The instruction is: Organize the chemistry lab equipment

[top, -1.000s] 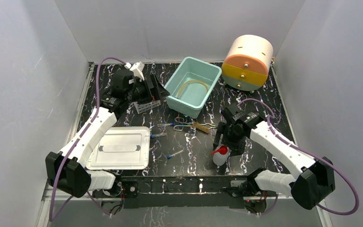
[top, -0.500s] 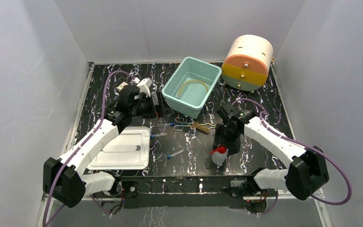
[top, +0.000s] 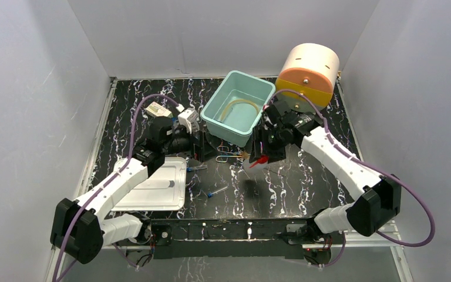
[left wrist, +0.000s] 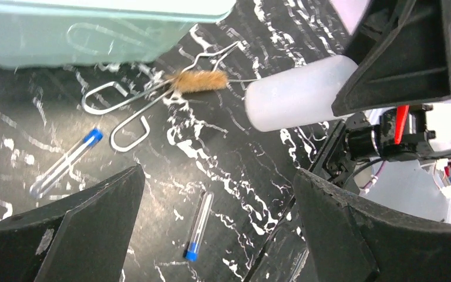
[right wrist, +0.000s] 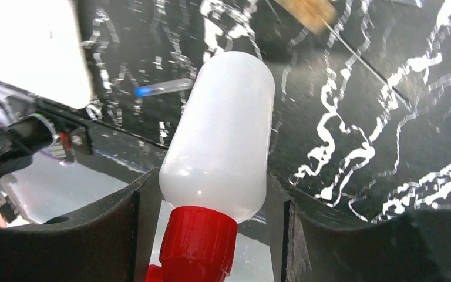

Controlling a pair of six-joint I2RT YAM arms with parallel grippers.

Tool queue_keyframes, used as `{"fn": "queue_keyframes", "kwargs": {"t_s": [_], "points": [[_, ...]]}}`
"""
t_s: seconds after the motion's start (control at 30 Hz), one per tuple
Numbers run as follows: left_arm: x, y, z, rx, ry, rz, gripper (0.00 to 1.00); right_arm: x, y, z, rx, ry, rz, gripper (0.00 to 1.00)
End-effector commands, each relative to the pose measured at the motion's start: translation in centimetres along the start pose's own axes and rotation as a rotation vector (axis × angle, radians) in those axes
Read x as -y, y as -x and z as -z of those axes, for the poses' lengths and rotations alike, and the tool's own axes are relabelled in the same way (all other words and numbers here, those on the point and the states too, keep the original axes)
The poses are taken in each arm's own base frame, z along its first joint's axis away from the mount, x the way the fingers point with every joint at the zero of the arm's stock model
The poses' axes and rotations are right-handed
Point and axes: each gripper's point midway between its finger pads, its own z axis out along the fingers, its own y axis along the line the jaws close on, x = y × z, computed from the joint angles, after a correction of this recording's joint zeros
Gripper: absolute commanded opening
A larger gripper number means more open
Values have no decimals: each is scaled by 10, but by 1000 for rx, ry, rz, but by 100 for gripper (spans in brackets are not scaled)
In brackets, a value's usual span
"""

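**Surface and room.** Black table (top: pixel 305 176) with white marbled veining. Plain pale grey walls stand at 9, 12 and 3 o'clock.

**Right gripper** (top: pixel 268 150). Just to 3 o'clock of the table's centre, near the front right corner of the bin. Its fingers (right wrist: pixel 136 235) are closed to a bottle's width, clamping the clear red-nozzled wash bottle (right wrist: pixel 223 135) at the shoulder beside the red cap. The bottle is held off the surface and tilted, base pointing away from the wrist, and its shadow falls on the table towards 6 o'clock.

**Left gripper** (left wrist: pixel 217 173). Spread wide, holding and touching nothing. It hangs over the table at about 10 o'clock of centre and faces the loose items.

**Containers.**
- Teal bin (top: pixel 252 82), at 12 o'clock. It holds a coil of tan rubber tubing (top: pixel 241 104).
- Round cream drum (top: pixel 308 61) with orange and yellow drawer fronts, at 1 o'clock, just beside the bin.
- White lidded tray (top: pixel 152 183), at 8 o'clock. The lid is on, so its contents cannot be seen.

**Loose items, centre of table.**
- Metal tongs (top: pixel 228 155), lying flat just at 6 o'clock of the bin.
- Wire-handled brush with tan bristles (left wrist: pixel 197 81), lying across the tongs.
- Three thin blue-capped tubes. One (top: pixel 197 168) lies at 7 o'clock of the tongs, near the tray's corner. Another lies farther towards 6 o'clock. They are apart from each other.
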Motion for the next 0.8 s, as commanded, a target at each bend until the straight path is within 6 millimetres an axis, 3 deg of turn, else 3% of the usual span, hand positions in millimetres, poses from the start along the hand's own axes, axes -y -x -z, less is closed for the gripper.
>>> {"fn": "queue_keyframes", "kwargs": {"t_s": [0.0,0.23,0.37,0.53,0.63,0.77], "points": [[40,39,2,108,-202,-196,98,-45,28,35,75,190,166,55],[77,83,-1,167,-380,-284,98,-103,60,80,142,408,240,55],[87,76,1,108,-483,-469,98,-131,72,99,134,507,259,55],[80,85,-7,80,-471,-608,96,-138,78,94,90,535,286,55],[77,98,-14,93,-455,-637,89,-144,84,96,65,569,288,55],[77,89,-17,12,-501,-606,73,-146,94,97,55,611,286,55]]}}
